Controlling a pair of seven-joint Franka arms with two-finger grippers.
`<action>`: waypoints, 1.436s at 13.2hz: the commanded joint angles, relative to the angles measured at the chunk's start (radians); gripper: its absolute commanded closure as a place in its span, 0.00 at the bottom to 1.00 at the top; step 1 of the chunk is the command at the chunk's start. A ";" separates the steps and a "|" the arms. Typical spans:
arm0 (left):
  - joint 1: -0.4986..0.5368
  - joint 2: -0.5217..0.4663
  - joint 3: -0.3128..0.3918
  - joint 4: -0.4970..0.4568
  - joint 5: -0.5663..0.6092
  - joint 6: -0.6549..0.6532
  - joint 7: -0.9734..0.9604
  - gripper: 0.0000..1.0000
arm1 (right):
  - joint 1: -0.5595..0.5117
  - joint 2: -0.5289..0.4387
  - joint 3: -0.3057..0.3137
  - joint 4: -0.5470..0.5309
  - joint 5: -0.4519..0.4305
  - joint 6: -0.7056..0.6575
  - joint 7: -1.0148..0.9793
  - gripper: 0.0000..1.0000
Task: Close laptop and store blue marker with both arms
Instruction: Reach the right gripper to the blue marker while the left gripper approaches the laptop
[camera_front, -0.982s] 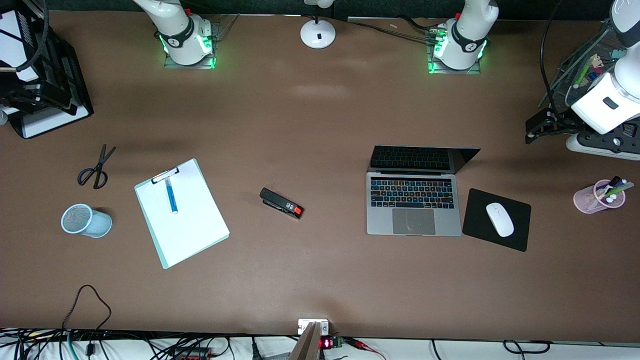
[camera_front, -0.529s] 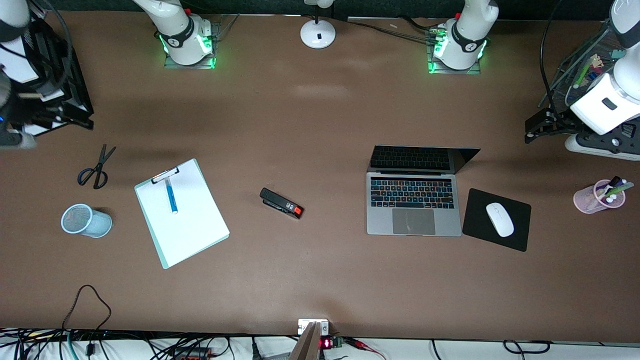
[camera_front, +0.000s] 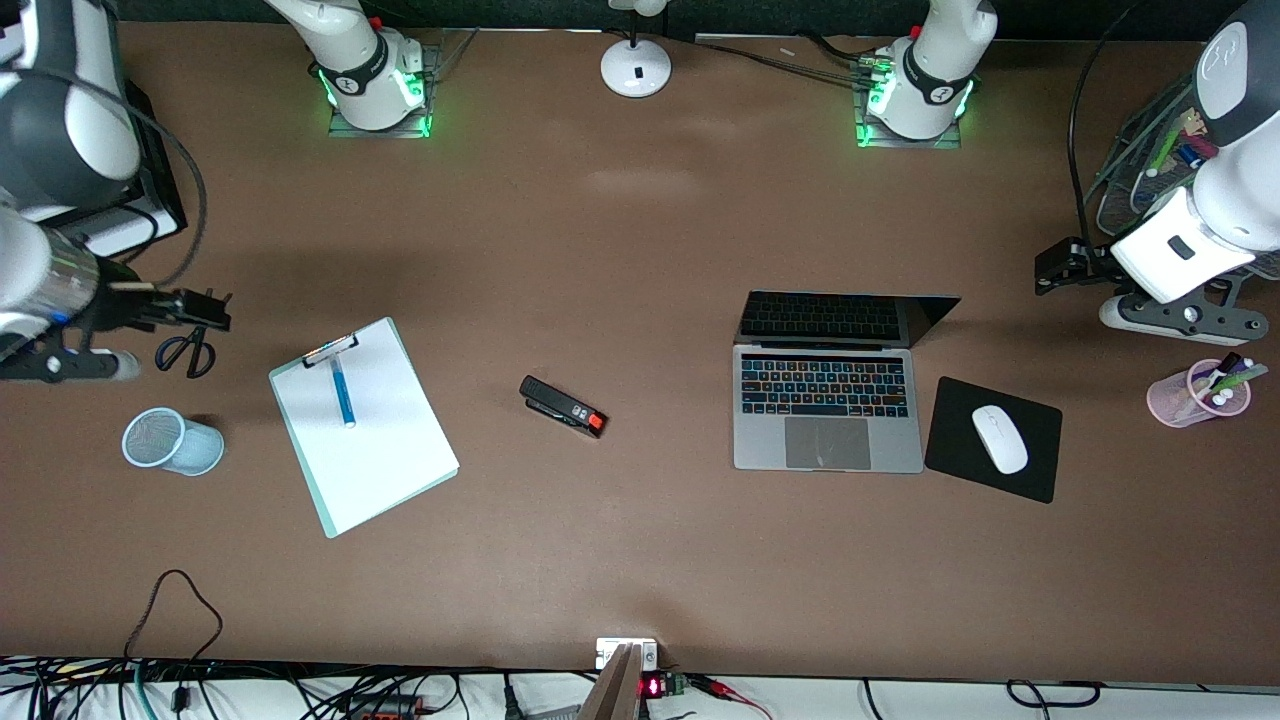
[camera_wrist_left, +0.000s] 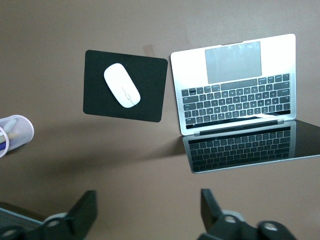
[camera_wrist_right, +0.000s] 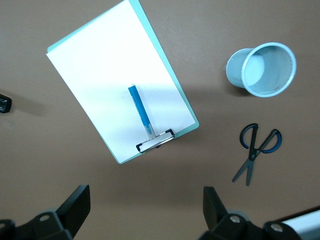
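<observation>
The laptop (camera_front: 828, 440) lies open on the table toward the left arm's end, its keys lit and its screen tilted back; it also shows in the left wrist view (camera_wrist_left: 235, 85). The blue marker (camera_front: 342, 392) lies on a white clipboard (camera_front: 370, 450) toward the right arm's end, and shows in the right wrist view (camera_wrist_right: 140, 111). My left gripper (camera_front: 1047, 270) is open and empty, in the air beside the laptop's screen (camera_wrist_left: 148, 210). My right gripper (camera_front: 212, 310) is open and empty over the scissors (camera_front: 185, 352), beside the clipboard (camera_wrist_right: 145, 207).
A black stapler (camera_front: 562, 406) lies mid-table. A mesh cup (camera_front: 170, 440) lies nearer the front camera than the scissors. A white mouse (camera_front: 1000, 438) sits on a black pad (camera_front: 1035, 475) beside the laptop. A pink pen cup (camera_front: 1198, 392) stands at the left arm's end. A lamp base (camera_front: 636, 68) stands between the arm bases.
The right arm has swung in from the table's end and its gripper now hangs over the scissors. The left gripper has moved a little toward the laptop. Nothing on the table has moved.
</observation>
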 joint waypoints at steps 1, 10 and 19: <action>-0.010 -0.002 -0.019 0.016 0.024 -0.065 -0.070 0.86 | 0.009 0.062 0.003 -0.009 -0.017 0.087 -0.003 0.00; -0.008 0.009 -0.076 0.007 0.006 -0.184 -0.083 1.00 | 0.064 0.220 0.004 -0.110 -0.014 0.368 -0.121 0.00; 0.002 -0.061 -0.269 -0.264 -0.119 -0.006 -0.272 1.00 | 0.072 0.361 0.004 -0.131 -0.023 0.601 -0.241 0.00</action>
